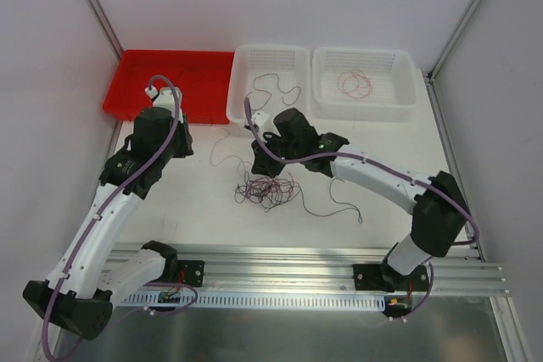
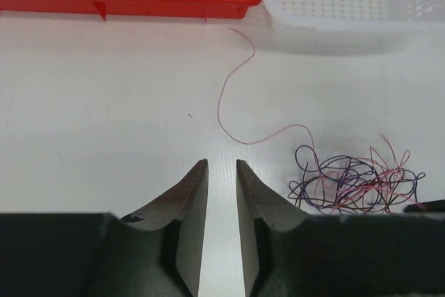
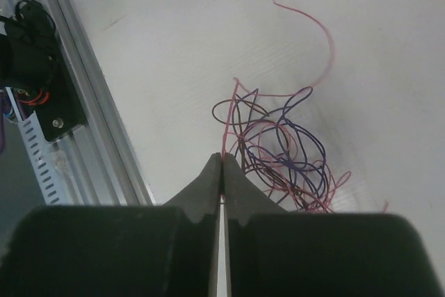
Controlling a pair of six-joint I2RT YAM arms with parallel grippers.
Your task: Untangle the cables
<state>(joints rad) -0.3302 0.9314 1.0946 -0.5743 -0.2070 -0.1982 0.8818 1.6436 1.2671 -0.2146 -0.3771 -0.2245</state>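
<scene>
**Top view.** We found most of the cables (image 1: 267,191) knotted together on the white table (image 1: 195,218), in front of the middle basket (image 1: 293,61). A trailing dark strand (image 1: 335,207) ran out of the knotted cables to the right. A second dark strand (image 1: 273,78) lay in the middle basket, and a coiled red one (image 1: 355,84) lay in the right basket (image 1: 399,65). A red tray (image 1: 195,69) stood left of the baskets. The left arm (image 1: 127,184) ended beside the red tray. The right arm (image 1: 382,177) reached the knotted cables from the right.

**Left wrist view.** The left gripper (image 2: 222,166) hung over bare table with its jaws a narrow gap apart and nothing between them. The knotted cables lay to its right, apart from the fingers. A long red cable (image 2: 233,95) curved from the knot toward the front wall of the red tray.

**Right wrist view.** The right gripper (image 3: 222,160) was closed, tips pressed together. A red strand (image 3: 224,130) entered the seam of the tips and rose into the knotted cables, which lay just ahead and to the right. An aluminium rail (image 3: 90,95) ran along the left.
</scene>
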